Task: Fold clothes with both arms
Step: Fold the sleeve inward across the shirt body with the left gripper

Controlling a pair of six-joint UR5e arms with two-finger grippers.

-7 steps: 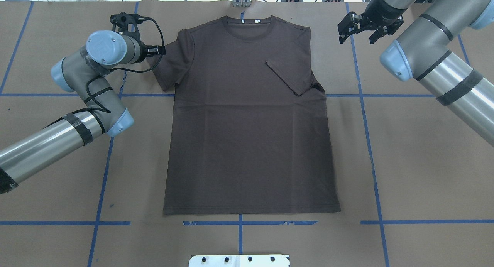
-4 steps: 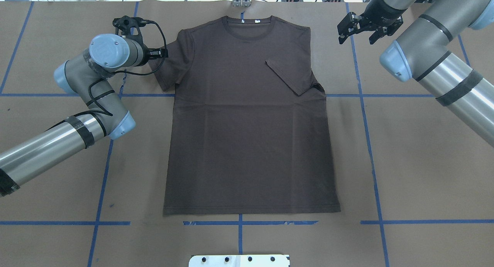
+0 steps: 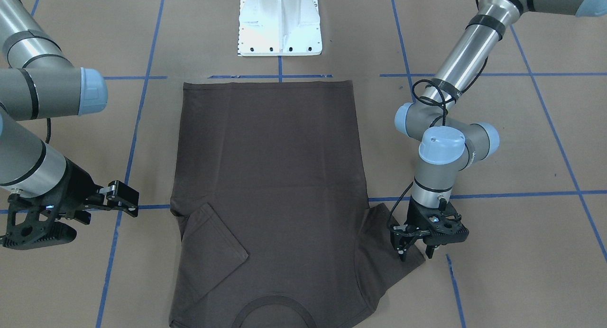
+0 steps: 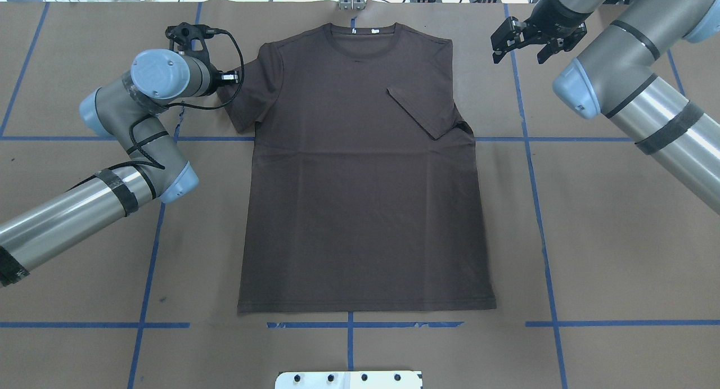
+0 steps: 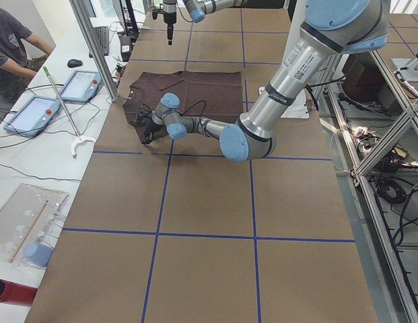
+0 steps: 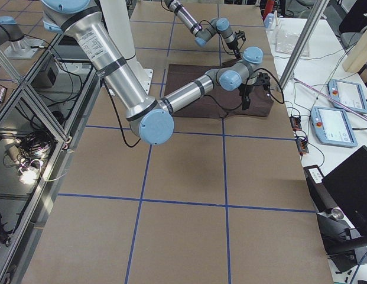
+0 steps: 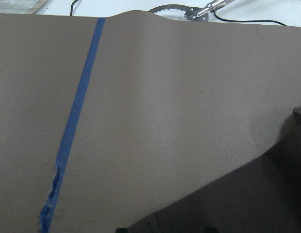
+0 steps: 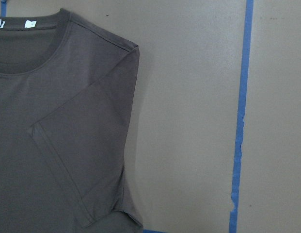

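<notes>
The dark grey-brown T-shirt (image 4: 360, 181) lies flat on the table, collar at the far side. Its right sleeve (image 4: 422, 111) is folded in over the chest. Its left sleeve (image 4: 247, 96) is spread out. My left gripper (image 4: 229, 77) is down at that sleeve's outer edge. In the front-facing view it (image 3: 415, 255) is open, one fingertip (image 3: 401, 256) over the sleeve (image 3: 379, 242) and the other just off it. My right gripper (image 4: 520, 50) is open and empty, held above the table beyond the shirt's right shoulder; it also shows in the front-facing view (image 3: 124, 200).
Brown paper with blue tape lines (image 4: 534, 209) covers the table. The white pedestal (image 3: 280, 24) stands past the shirt's hem. A seated operator (image 5: 10, 47) and tablets (image 5: 33, 114) are off the table's far edge.
My left arm has shifted slightly toward the left sleeve, bringing the gripper against its edge. The right gripper has stayed where it was. The shirt has not moved.
</notes>
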